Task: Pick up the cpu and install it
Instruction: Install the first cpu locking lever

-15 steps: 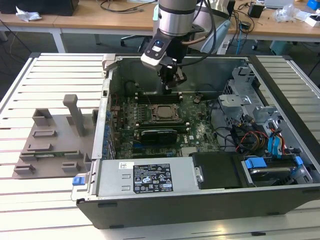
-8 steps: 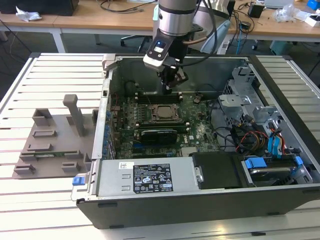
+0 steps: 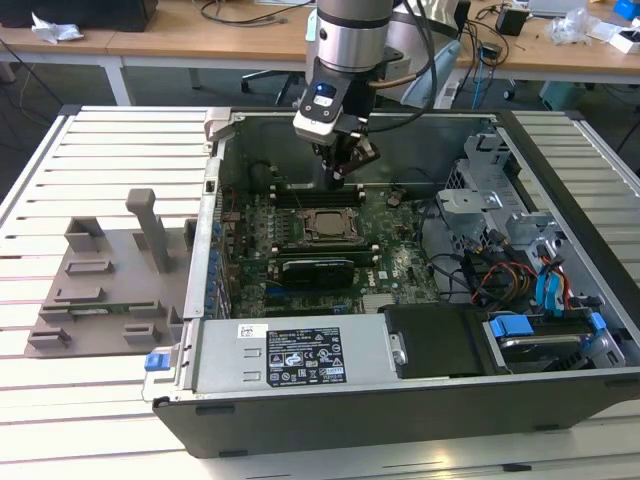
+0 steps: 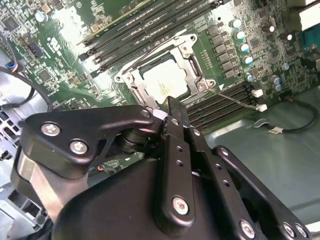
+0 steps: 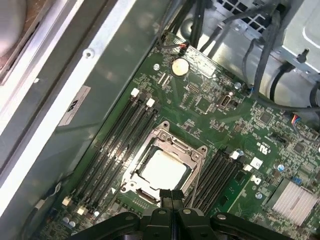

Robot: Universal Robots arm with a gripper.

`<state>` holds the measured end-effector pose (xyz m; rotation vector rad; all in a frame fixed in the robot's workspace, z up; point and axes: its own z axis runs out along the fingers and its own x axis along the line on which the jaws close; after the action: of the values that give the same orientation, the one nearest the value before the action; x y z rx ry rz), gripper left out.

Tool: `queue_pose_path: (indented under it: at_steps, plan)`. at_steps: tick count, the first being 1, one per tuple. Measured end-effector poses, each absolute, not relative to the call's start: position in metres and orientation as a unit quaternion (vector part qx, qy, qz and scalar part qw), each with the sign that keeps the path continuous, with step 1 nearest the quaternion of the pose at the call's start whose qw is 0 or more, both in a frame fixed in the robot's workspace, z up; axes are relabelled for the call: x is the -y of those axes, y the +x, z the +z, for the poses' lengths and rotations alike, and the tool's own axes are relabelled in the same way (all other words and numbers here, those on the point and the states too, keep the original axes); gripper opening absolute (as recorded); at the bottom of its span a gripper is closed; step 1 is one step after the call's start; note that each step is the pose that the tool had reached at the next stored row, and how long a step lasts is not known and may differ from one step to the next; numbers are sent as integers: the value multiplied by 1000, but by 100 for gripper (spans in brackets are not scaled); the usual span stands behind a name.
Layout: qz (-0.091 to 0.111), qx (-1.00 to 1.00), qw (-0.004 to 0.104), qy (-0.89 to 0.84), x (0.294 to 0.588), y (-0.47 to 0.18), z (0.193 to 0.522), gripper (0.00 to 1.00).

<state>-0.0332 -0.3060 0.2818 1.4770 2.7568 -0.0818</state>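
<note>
The cpu [image 3: 325, 222], a pale silver square, lies flat inside the motherboard's socket frame [image 3: 322, 238] in the open computer case. Both wrist views show it seated within the metal frame, cpu [image 4: 167, 82] and cpu [image 5: 162, 170]. My gripper [image 3: 345, 165] hangs a little above the socket and slightly behind it. Its black fingertips [image 5: 167, 194] are pressed together with nothing between them. In the second wrist view the gripper [image 4: 170, 107] covers the near edge of the socket.
Memory slots [image 5: 117, 145] flank the socket on both sides. A grey fixture plate [image 3: 110, 280] lies at the exterior view's left, outside the case. The power supply [image 3: 300, 355] sits in front, and a drive cage with cables [image 3: 530, 260] stands at the right. The case wall [image 3: 215, 200] rises around the board.
</note>
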Motion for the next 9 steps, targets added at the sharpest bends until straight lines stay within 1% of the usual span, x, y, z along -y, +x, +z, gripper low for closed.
queue_pose_path:
  at_steps: [9]
  plan:
    - [-26,-910,8,413,306,-33,282,11]
